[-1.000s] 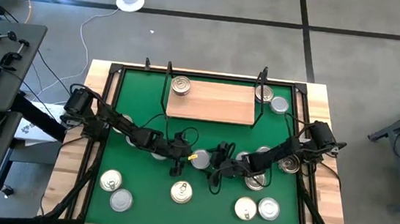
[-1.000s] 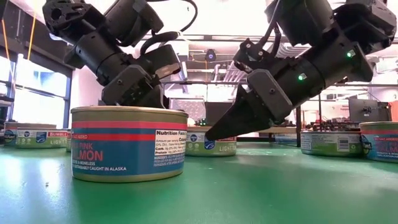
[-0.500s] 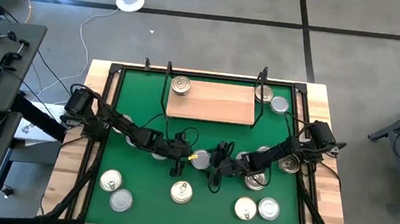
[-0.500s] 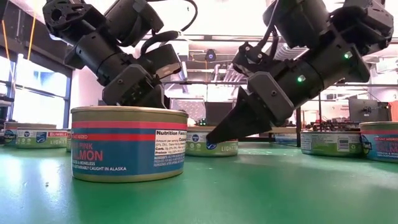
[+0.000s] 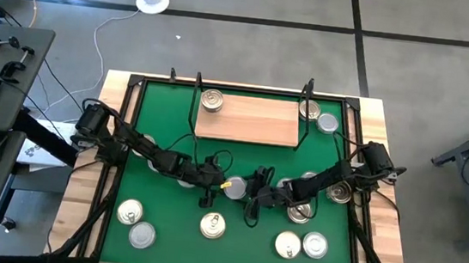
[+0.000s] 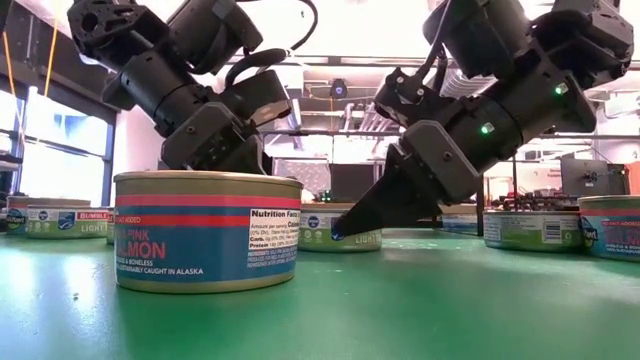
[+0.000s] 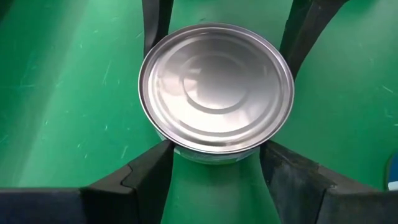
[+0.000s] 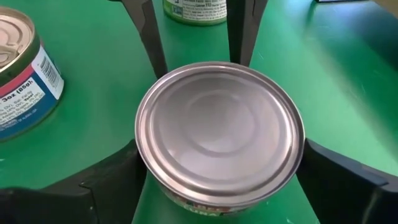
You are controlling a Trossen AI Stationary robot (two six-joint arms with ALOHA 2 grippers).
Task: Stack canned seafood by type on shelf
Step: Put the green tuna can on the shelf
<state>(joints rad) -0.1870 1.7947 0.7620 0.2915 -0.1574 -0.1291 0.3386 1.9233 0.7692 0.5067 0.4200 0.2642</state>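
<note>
As low as a second ago, the right gripper [image 6: 345, 222] now brackets a silver-lidded can [image 8: 219, 130] mid-mat, fingers [image 8: 144, 31] wide, not yet gripping. Left gripper [image 5: 212, 181] stays part open at the same can. One can [image 5: 211, 101] sits on the shelf [image 5: 253, 120]; two cans [image 5: 318, 116] lie just right of it. Five cans [image 5: 212, 225] line the green mat's [image 5: 167, 203] near edge.

The high view looks straight down from far above the green mat [image 5: 240, 162], taking in the whole worktop [image 5: 374, 110]. The low view sits at mat level, facing across it into the room, close behind a salmon can [image 6: 207, 230]. Each wrist view looks closely down on a silver-lidded can [image 7: 216, 90] on that mat.
</note>
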